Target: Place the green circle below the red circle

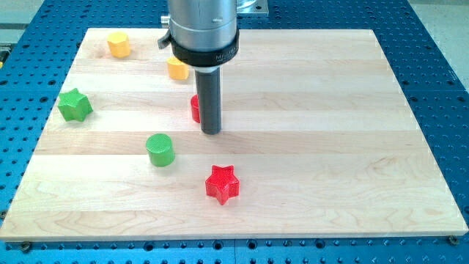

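Observation:
The green circle (pixel 160 149) stands on the wooden board, left of centre. The red circle (pixel 195 108) is mostly hidden behind my rod; only its left edge shows, above and to the right of the green circle. My tip (pixel 211 132) rests on the board just right of and slightly below the red circle, and to the upper right of the green circle, apart from it.
A red star (pixel 222 184) lies below my tip. A green star (pixel 75 105) sits near the view's left edge. A yellow hexagon-like block (pixel 119 44) is at the top left, and another yellow block (pixel 177 69) is partly hidden behind the arm's body.

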Controlling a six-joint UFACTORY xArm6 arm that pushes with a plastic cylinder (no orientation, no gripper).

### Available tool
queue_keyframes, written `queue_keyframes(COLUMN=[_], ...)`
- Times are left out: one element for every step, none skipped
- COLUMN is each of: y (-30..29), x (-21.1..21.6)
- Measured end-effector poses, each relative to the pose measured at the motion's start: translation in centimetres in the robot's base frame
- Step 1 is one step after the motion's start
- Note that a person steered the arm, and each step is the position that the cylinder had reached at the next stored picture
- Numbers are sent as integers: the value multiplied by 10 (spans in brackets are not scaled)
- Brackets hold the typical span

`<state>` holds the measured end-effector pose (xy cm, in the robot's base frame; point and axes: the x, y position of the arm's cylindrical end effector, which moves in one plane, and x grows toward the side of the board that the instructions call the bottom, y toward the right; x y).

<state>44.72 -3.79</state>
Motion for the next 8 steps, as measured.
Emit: queue_keyframes(y=[26,48,39,23,-12,-49,-76,-91], x=[-8,-38,-58,-78,-76,-55,-19,28])
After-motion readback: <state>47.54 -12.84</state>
